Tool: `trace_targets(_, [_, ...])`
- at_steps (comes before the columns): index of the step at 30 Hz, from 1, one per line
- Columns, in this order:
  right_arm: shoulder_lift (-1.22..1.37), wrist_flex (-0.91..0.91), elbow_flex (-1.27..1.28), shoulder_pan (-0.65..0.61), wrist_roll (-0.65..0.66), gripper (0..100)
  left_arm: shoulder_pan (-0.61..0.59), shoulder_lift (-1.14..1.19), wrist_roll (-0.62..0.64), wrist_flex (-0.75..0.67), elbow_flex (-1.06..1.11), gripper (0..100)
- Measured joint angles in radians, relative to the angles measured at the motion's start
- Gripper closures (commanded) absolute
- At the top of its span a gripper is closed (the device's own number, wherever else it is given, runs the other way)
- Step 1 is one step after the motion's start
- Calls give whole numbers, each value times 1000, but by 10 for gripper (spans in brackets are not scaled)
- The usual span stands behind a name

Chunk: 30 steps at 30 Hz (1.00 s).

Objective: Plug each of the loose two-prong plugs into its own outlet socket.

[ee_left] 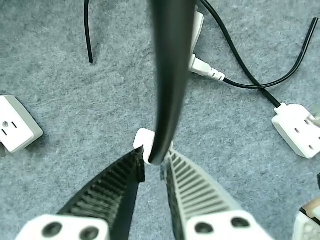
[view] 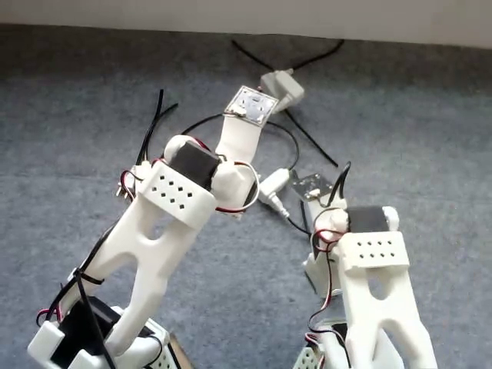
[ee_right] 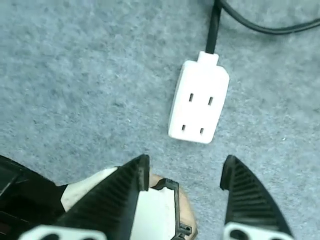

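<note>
My left gripper [ee_left: 152,157] is shut on a white two-prong plug [ee_left: 145,142], held up over the grey carpet, and the plug's black cord [ee_left: 170,65] rises toward the camera. A white outlet block [ee_left: 15,130] lies to one side of it and a second corded outlet block [ee_left: 297,130] to the other. My right gripper [ee_right: 185,175] stands open just short of a white outlet block [ee_right: 199,100] with two pairs of slots facing up and a black cord at its far end. In the high view the right gripper [view: 307,186] sits beside that block [view: 274,187].
Another white plug [ee_left: 205,70] on a black cord lies joined to a white block [ee_left: 197,25] beyond the left gripper. A grey-white block [view: 281,87] rests near the back wall. Black cords [view: 307,138] cross the carpet between the arms.
</note>
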Motion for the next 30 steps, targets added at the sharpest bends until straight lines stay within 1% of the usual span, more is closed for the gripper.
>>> trace_targets(9, [0, -226, 209, -37, 0, 761, 0, 0, 0, 0, 0, 994])
trace_targets(12, [0, -290, 253, -41, -3, 793, 0, 0, 0, 0, 0, 994])
trace_targets(14, [0, -336, 276, -41, -5, 811, 0, 0, 0, 0, 0, 994])
trace_targets(21, [3, -448, 331, -41, -5, 814, 0, 0, 0, 0, 0, 994])
trace_targets(25, [74, -497, 333, -41, -6, 816, -20, 0, 0, 0, 0, 994])
trace_targets(27, [133, -516, 333, -41, -6, 844, -51, 0, 0, -2, 0, 994])
trace_targets(30, [216, -537, 304, -41, -6, 911, -109, 0, 0, -21, 0, 994])
